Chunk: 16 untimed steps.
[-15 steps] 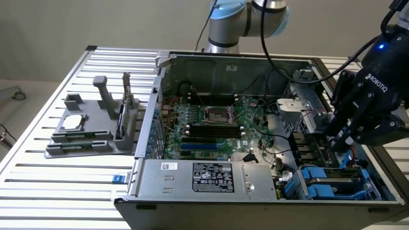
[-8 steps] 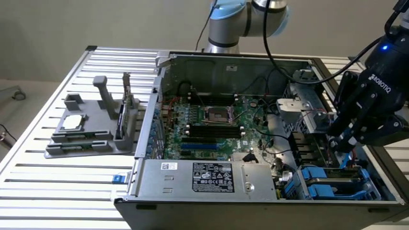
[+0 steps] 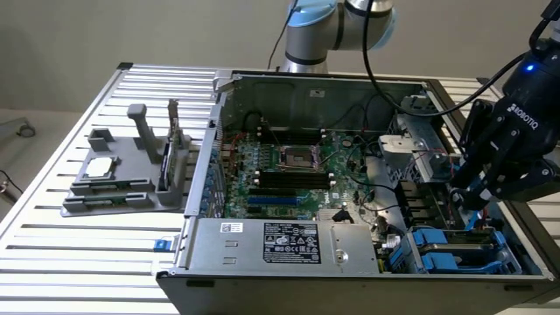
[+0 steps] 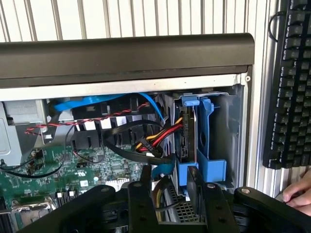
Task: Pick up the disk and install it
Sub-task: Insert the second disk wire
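Inside the open grey metal computer case, the black claw, fingers slightly apart and empty, hangs beside the blue-framed grey disk seated upright in its bay.

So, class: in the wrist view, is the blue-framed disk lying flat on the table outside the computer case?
No: the disk stands on edge inside the case's corner bay.

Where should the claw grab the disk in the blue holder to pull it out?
Probably by the blue carrier's top tab, coming from above, the case's open side. The disk stands on edge in its bay, with the computer case's wall on one side and red and yellow cables on the other, so only that top edge looks free. The claw hangs close above.
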Tool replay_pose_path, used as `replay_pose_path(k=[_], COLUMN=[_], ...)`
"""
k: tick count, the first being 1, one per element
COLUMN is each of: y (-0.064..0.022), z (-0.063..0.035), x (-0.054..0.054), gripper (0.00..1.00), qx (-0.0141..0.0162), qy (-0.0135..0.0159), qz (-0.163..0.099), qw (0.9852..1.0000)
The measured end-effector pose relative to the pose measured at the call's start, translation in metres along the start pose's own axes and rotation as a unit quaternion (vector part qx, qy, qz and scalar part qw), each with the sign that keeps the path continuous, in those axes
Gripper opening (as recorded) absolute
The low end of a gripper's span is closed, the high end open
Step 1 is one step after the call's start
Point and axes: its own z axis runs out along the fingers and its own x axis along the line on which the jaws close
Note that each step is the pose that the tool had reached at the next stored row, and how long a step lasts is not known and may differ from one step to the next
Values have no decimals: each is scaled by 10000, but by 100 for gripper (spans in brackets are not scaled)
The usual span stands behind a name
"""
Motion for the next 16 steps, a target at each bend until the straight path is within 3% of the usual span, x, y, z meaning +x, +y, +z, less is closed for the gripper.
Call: replay_pose_path(k=[4, 5, 10, 16], y=[15, 19, 27, 32], z=[12, 15, 26, 59], x=[3, 4, 7, -1], gripper=[34, 22, 19, 19], qx=[-1, -2, -3, 7], qy=[-22, -30, -63, -58], qz=[6, 7, 20, 67], qw=[10000, 10000, 10000, 10000])
